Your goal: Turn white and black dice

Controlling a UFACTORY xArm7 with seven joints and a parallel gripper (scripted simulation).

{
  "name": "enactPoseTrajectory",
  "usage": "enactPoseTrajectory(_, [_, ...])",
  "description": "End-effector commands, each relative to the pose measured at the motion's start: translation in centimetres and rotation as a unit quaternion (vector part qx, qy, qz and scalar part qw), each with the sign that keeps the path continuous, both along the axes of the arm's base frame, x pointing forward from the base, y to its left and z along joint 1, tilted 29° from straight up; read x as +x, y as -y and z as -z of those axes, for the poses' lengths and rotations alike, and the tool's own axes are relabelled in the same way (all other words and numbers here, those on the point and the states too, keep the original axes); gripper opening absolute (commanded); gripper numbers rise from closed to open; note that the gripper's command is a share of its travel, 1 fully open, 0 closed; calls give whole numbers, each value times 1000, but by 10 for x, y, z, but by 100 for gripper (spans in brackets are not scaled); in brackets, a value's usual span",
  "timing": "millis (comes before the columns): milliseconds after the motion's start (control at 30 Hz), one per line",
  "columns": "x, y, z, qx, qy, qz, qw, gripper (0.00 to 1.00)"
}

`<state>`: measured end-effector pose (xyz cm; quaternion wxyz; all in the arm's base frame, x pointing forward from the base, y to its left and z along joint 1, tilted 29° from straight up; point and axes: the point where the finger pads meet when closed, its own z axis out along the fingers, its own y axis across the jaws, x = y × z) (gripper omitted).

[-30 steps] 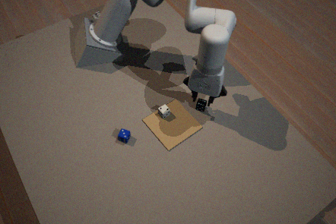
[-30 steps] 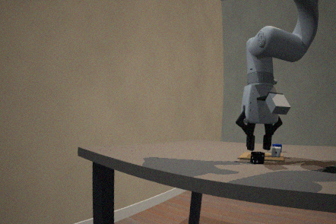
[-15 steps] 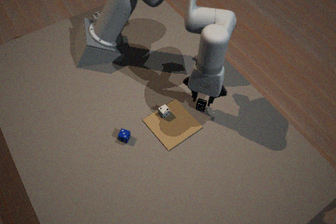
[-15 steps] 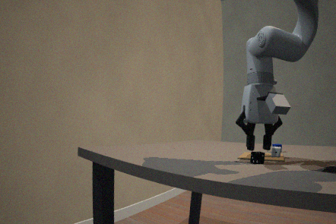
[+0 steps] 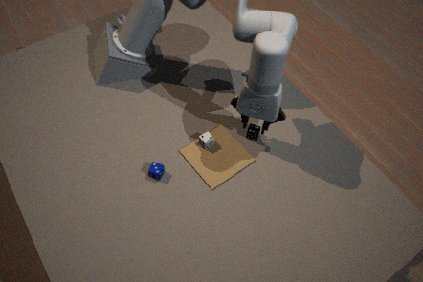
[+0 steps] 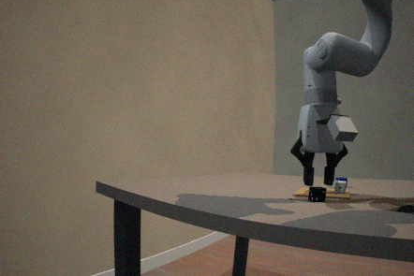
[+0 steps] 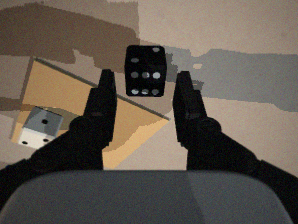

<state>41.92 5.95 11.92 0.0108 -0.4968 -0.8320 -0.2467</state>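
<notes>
The black die (image 5: 253,131) (image 6: 317,194) (image 7: 145,70) lies flat on the table, just off the far right corner of the tan mat (image 5: 225,165) (image 6: 302,192) (image 7: 55,90). My gripper (image 5: 255,124) (image 6: 318,182) (image 7: 145,86) hangs straight above it, pointing down. The fingers are half open and empty, with their tips a little above the die's top. The white die (image 5: 207,140) (image 6: 340,187) (image 7: 37,127) sits flat on the mat near its far corner. The blue die (image 5: 156,170) lies flat on the table, left of the mat.
The arm's base (image 5: 122,57) stands at the back left of the grey table (image 5: 96,223). The table's right edge runs close behind the gripper, with wooden floor (image 5: 364,36) beyond it.
</notes>
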Motion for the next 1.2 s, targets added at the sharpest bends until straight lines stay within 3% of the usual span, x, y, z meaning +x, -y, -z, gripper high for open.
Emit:
enactPoseTrajectory(0, [2, -1, 2, 0, 1, 1, 1000, 47])
enactPoseTrajectory(600, [8, -12, 26, 0, 1, 1, 1000, 47])
enactPoseTrajectory(1167, [8, -13, 28, 0, 1, 1, 1000, 47])
